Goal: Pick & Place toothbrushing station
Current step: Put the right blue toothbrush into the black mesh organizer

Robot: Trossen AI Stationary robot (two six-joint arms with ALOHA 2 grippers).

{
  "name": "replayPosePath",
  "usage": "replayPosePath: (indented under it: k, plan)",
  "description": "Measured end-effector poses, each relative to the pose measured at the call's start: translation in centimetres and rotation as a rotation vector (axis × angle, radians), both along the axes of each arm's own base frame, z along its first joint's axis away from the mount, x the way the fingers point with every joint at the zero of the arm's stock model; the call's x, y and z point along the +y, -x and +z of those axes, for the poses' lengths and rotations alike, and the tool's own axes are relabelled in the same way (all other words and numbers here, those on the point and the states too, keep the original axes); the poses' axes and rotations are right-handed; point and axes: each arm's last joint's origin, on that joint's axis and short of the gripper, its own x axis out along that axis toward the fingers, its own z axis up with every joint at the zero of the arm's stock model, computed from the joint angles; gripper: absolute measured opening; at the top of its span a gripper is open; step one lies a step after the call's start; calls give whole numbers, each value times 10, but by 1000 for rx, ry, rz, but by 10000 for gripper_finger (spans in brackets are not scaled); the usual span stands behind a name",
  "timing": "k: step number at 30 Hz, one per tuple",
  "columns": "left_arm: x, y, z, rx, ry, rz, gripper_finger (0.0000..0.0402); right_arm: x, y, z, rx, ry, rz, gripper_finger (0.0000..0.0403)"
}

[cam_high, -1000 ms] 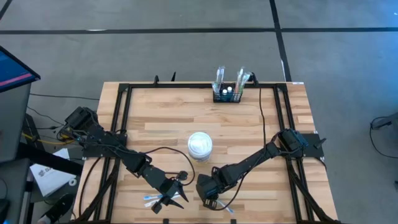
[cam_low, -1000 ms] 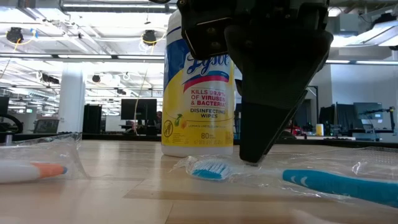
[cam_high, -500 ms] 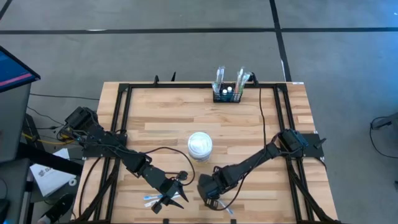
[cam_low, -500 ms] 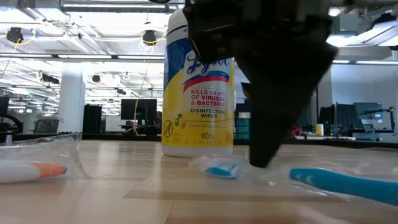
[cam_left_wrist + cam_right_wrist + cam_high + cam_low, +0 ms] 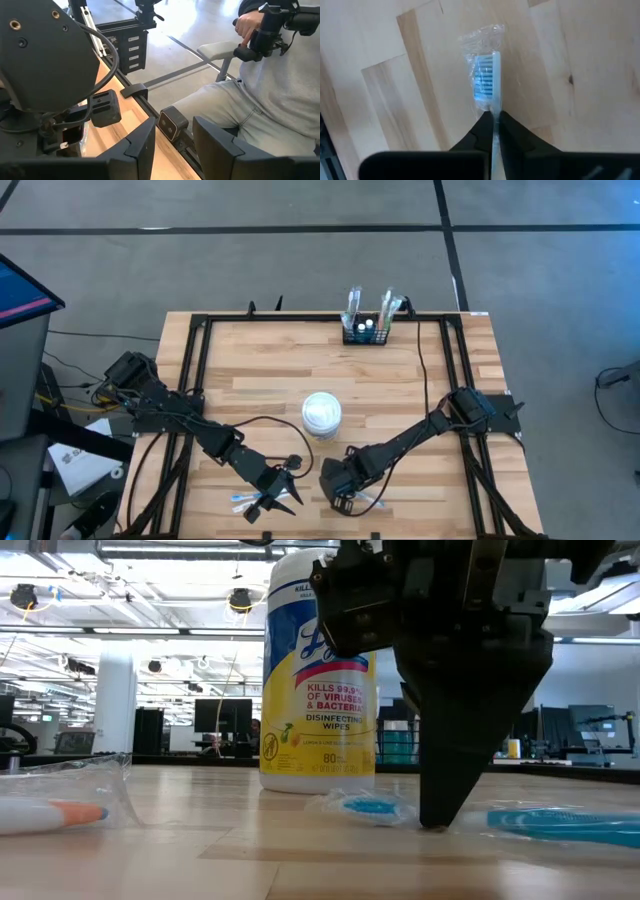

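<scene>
1. From above, the toothbrushing station is showing as a small black open-top caddy with several wrapped brushes standing in it, sitting at the table's far edge, well apart from both sets of jaws. One white tub is standing mid-table. The right gripper is pressing down at the near edge; the left gripper is waiting just beside it with its jaws parted, over two wrapped brushes.
2. At table level, the right gripper's fingers are clenching on the blue toothbrush, whose head is now lying farther right than a second ago. One wipes canister is standing behind.
3. Past the left wrist's parted fingers, a seated person is holding a controller.
4. At the right wrist, the jaws are pinching the wrapped brush's neck, the bristles lying just ahead.
</scene>
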Motion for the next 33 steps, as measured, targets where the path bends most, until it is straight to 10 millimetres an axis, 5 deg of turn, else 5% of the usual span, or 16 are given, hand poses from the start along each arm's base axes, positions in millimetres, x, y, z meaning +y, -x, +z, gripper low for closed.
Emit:
replayPosePath:
  k: [8,17,33]
  plan:
    - [0,0,0,0,0,0,127,3,-3,7,-11,-1,32,4]
    - [0,0,0,0,0,0,127,12,-6,37,-28,71,71,1]
    - [0,1,-2,15,-10,0,127,6,29,121,-167,287,-9,0]
